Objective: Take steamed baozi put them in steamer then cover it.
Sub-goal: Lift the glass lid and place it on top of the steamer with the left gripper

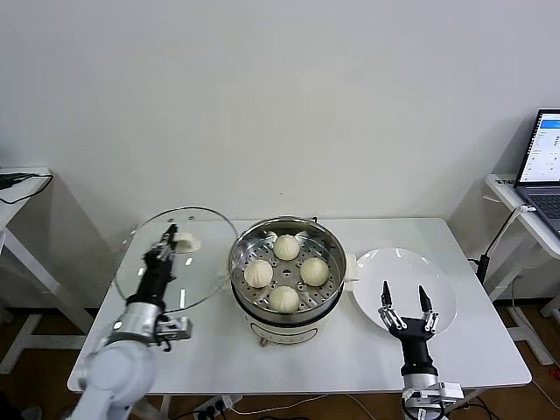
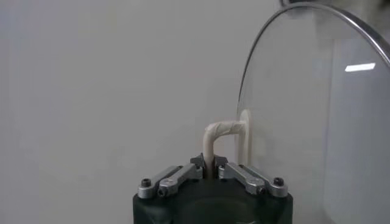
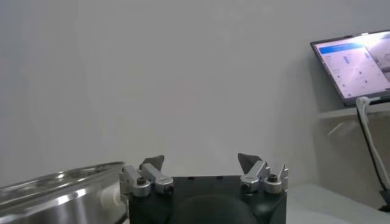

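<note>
Several cream-white baozi [image 1: 286,247] sit on the perforated tray inside the shiny steel steamer [image 1: 249,293] at the table's middle. My left gripper [image 1: 169,236] is shut on the cream-white handle [image 2: 214,135] of the clear glass cover [image 1: 207,271] and holds it roughly level in the air, just left of the steamer. The cover [image 2: 317,109] fills one side of the left wrist view. My right gripper [image 1: 406,297] is open and empty, pointing forward over the near edge of the white plate [image 1: 398,267]. The steamer's rim [image 3: 55,189] shows in the right wrist view.
The empty white plate lies right of the steamer. A laptop [image 1: 544,162] stands on a side table at the far right, with a cable [image 1: 497,245] hanging down. Another side table [image 1: 17,188] is at the far left.
</note>
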